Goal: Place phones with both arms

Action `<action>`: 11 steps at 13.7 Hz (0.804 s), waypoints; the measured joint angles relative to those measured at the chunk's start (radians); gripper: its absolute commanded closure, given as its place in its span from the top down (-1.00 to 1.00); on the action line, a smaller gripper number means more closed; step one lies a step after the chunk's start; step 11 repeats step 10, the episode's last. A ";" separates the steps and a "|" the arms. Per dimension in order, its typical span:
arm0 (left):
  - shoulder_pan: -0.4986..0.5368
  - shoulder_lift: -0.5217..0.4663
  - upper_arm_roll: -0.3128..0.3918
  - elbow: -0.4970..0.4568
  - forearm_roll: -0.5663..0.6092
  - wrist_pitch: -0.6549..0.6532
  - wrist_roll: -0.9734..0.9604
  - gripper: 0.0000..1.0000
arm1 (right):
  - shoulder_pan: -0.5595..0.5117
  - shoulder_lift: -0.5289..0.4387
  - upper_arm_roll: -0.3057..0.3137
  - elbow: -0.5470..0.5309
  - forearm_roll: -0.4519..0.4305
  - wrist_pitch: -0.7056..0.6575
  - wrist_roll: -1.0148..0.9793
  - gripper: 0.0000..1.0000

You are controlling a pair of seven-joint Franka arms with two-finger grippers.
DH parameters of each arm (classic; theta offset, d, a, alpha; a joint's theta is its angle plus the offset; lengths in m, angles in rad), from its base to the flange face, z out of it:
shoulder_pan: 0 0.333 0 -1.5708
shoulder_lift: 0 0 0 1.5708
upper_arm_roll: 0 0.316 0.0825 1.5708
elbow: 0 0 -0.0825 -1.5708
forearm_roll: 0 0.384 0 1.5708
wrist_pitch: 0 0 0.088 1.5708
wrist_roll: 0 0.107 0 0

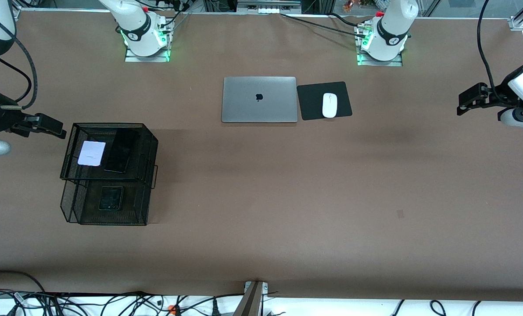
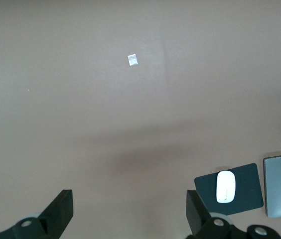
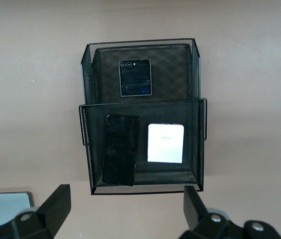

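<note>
Three phones seen in rack (image 1: 149, 145), left of frame: white phone (image 1: 91, 153), slab (image 1: 122, 150) on upper tier; black phone (image 1: 111, 198) below. Left gripper (image 1: 463, 105), right gripper (image 1: 61, 131): jaws spread, nothing held.

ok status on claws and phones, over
Left claw open, over bare table. Right claw open, beside mesh rack. White phone, black slab upper tier, black phone lower. No obstruction.

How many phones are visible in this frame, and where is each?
3, all in the black mesh rack. The pale lavender-white phone and the slim black phone lie side by side on its upper tier; the small squarish black phone lies on its lower tier. None looks hidden.
</note>
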 measured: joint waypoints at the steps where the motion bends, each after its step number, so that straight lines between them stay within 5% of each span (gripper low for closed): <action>1: 0.000 0.000 0.000 0.000 0.000 0.000 0.000 1.00 | -0.003 0.000 0.000 0.001 0.000 -0.028 0.017 0.99; 11: 0.000 -0.001 0.000 0.000 0.000 -0.009 -0.001 1.00 | -0.011 -0.007 0.001 0.002 0.000 -0.072 0.031 1.00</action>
